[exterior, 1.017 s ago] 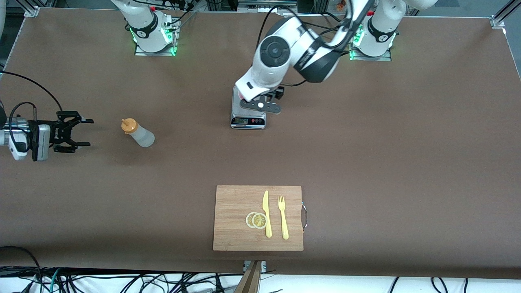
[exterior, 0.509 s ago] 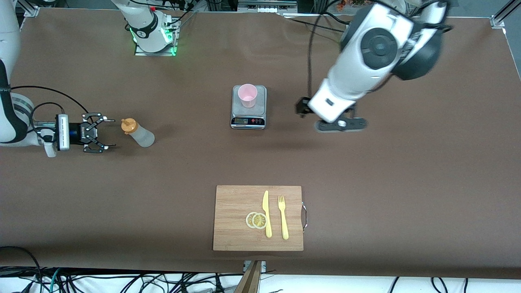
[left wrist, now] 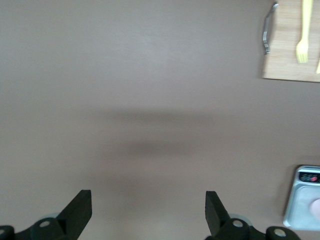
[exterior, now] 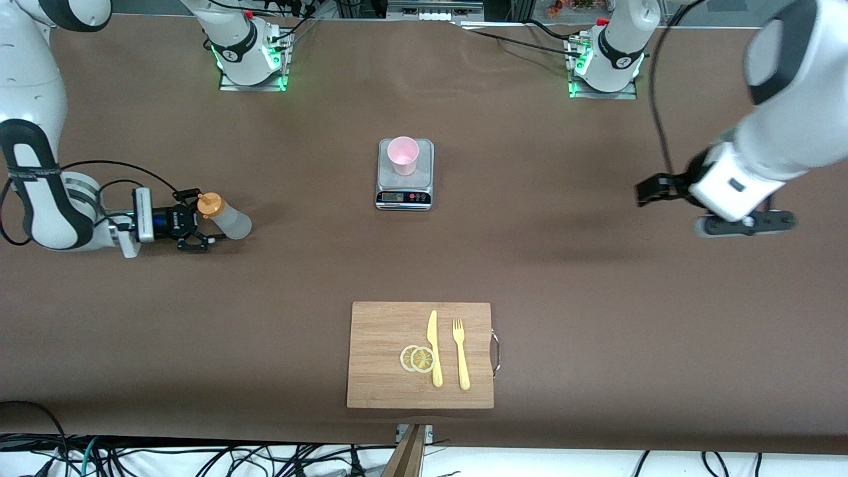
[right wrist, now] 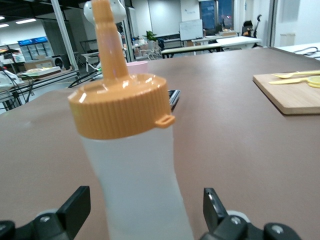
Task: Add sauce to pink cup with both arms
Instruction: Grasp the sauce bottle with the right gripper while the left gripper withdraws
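Early going: across the table [exterior: 596,278], the left end effector [exterior: 652,192] hangs open over bare surface. The pink cup [exterior: 403,155] sits on the scale [exterior: 405,192], unfilled. The right end effector [exterior: 199,228], open, brackets the sauce [exterior: 225,216], ungripped; pouring remains.

Frosted plastic sauce bottle [exterior: 225,217], smooth pink cup [exterior: 403,155], metal scale [exterior: 405,175], wooden board [exterior: 384,358].

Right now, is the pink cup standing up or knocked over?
Standing up. The pink cup sits on the kitchen scale with its round open mouth facing up.
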`<state>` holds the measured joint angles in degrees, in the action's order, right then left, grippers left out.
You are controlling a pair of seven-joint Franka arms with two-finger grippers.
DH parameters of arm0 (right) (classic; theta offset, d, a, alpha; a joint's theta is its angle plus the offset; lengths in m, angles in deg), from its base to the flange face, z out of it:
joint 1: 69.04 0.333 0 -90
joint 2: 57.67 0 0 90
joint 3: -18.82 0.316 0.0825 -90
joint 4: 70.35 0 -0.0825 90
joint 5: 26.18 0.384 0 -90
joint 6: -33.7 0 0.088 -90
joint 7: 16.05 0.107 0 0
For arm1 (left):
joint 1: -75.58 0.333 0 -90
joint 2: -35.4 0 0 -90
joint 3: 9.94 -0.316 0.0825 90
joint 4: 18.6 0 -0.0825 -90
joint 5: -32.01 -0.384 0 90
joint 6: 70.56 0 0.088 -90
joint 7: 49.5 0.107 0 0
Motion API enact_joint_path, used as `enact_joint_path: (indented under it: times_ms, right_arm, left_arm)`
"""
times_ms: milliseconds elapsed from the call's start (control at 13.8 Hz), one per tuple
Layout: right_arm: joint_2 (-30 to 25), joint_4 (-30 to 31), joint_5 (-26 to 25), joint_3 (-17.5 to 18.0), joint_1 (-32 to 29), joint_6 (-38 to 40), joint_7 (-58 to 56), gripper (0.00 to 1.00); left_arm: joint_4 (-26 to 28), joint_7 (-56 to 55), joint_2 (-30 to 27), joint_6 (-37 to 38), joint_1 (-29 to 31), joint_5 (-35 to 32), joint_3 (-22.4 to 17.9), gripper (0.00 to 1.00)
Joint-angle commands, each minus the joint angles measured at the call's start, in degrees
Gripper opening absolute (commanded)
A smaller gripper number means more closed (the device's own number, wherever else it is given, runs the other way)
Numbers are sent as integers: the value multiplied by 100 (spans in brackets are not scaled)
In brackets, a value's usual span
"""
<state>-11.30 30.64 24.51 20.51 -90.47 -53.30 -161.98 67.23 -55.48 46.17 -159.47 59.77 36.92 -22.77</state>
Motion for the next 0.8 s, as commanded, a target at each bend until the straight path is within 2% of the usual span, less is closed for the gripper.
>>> enact_joint_path:
  times_ms: [0,145,291,436,509,581,727]
  right_arm:
    - [57,-70,91,85,111,78,-129,100]
    - [83,-105,91,278,130,60,-59,100]
    - [83,-140,-31,279,156,78,177,98]
    - [75,-245,-295,279,156,86,406,58]
    - [66,-324,-392,279,200,86,555,34]
    - [57,-342,-453,279,235,86,757,20]
    - [-13,-342,-498,279,357,86,1117,10]
  left_arm:
    - [-49,771,-162,304,479,-253,113,100]
    - [-40,1142,-303,558,665,-307,139,100]
    - [-49,1170,-373,796,780,-315,227,100]
    - [21,1178,-382,920,1007,-342,446,100]
    - [56,1170,-382,920,1296,-333,743,100]
    - [100,1144,-391,929,1473,-333,981,100]
    - [100,1135,-374,946,1475,-342,1045,100]
